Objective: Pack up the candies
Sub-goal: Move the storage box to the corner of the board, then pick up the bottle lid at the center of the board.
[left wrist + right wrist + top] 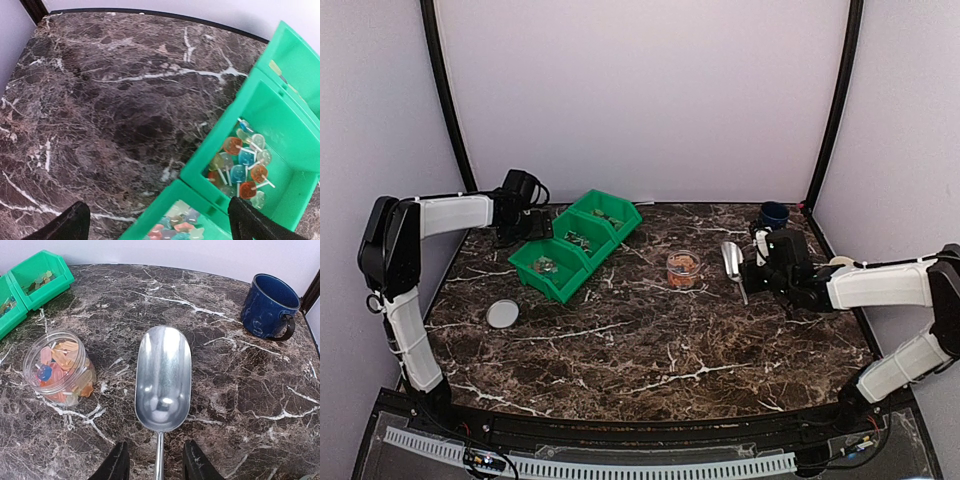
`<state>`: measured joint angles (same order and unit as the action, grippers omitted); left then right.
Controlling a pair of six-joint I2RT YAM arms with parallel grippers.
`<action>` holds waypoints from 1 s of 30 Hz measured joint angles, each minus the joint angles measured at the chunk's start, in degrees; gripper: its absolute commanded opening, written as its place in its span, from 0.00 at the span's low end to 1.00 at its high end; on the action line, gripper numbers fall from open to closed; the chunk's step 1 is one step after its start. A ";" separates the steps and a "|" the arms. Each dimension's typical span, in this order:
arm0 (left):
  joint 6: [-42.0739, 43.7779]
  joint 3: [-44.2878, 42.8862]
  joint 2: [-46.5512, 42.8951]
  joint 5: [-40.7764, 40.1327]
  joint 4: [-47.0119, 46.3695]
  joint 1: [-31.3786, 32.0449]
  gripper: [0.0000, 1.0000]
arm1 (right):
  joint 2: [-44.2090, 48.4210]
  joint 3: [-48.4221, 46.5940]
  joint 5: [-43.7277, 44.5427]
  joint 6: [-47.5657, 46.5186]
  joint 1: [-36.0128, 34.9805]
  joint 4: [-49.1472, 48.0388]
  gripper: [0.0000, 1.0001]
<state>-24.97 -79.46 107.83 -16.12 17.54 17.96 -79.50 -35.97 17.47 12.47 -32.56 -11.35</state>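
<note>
Blue mug (267,305), metal scoop (162,380), whitish lid (503,314)

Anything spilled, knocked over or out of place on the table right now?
No spill shows. The jar stands upright, part-filled with candies. A flat round lid lies far off to its left, so the jar is uncovered. The scoop lies flat and empty, with the right gripper open astride its handle.

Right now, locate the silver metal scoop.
Top view, right side: the silver metal scoop lies between the clear round candy jar and the right pincer, blue mug behind it.
</note>
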 measured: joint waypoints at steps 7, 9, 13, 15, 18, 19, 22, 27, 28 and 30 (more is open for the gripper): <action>0.07 -0.22 -1.36 0.66 1.07 -1.29 0.99 | 0.39 -0.02 -1.01 -0.20 0.00 1.31 0.37; -0.72 1.03 -4.22 1.88 1.03 -1.09 0.99 | 0.39 -0.02 -1.22 -0.22 -0.02 1.60 0.38; -2.71 8.15 -14.60 3.06 0.94 -0.90 0.99 | 0.46 -0.02 -1.88 -0.57 0.00 2.03 0.40; -3.61 11.61 -18.97 2.97 0.98 -0.66 0.99 | 0.50 -0.02 -2.38 -0.85 0.00 2.05 0.43; -4.68 17.16 -24.76 2.32 1.68 -0.09 0.99 | 0.76 -0.13 -2.80 -1.31 -0.02 2.27 0.45; -4.90 18.82 -26.25 1.77 2.12 0.44 0.98 | 0.83 -0.31 -2.97 -1.42 -0.02 2.45 0.46; -4.83 21.29 -27.93 0.04 4.07 3.48 0.97 | 0.92 -1.18 -3.58 -1.70 -0.02 2.73 0.46; -5.49 24.44 -27.93 -1.01 6.62 8.85 0.97 | 0.98 -2.23 -4.22 -1.90 -0.35 2.84 0.47; -5.84 25.73 -27.93 -1.01 6.69 9.07 0.97 | 0.98 -2.27 -4.26 -1.90 -0.39 2.86 0.47; -6.84 28.59 -27.96 -1.36 6.80 9.05 0.98 | 0.98 -2.29 -4.42 -1.88 -0.46 2.89 0.47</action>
<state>-31.81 -50.87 79.88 -17.47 24.34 27.00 -78.52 -38.26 13.06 10.59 -33.01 -8.47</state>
